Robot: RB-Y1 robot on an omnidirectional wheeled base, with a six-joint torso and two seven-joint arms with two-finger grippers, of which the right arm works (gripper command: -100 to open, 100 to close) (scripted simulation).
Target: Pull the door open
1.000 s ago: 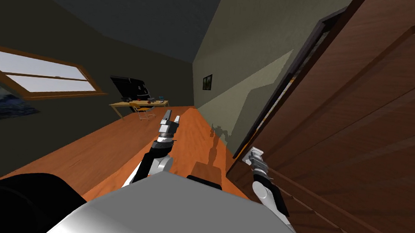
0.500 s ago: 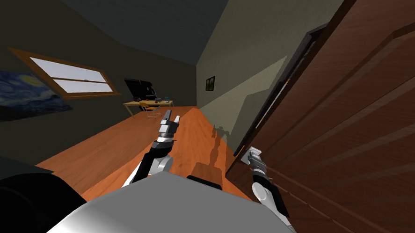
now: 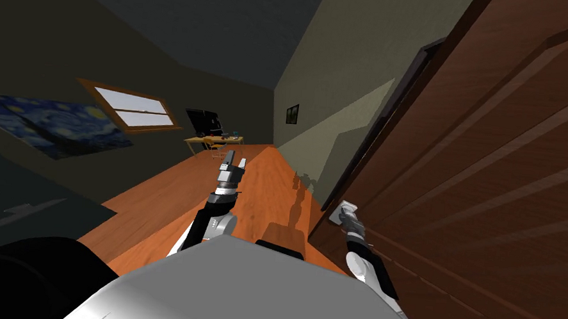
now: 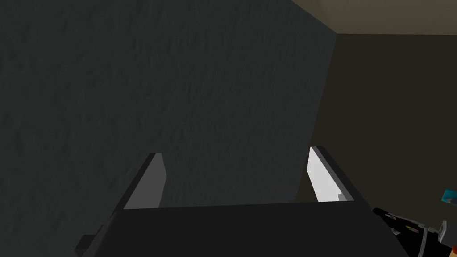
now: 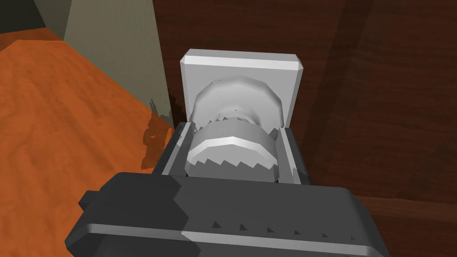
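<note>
Here, right arm (image 3: pixel 366 271) outstretched, jaws around door knob (image 5: pixel 232 149).

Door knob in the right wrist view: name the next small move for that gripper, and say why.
Probably a short pull back toward my body, along the door's swing. The right gripper is shut on the grey knob, fingers pressing both its sides, so the grip looks set, and in the head view the brown door stands only partly off its dark frame.
</note>
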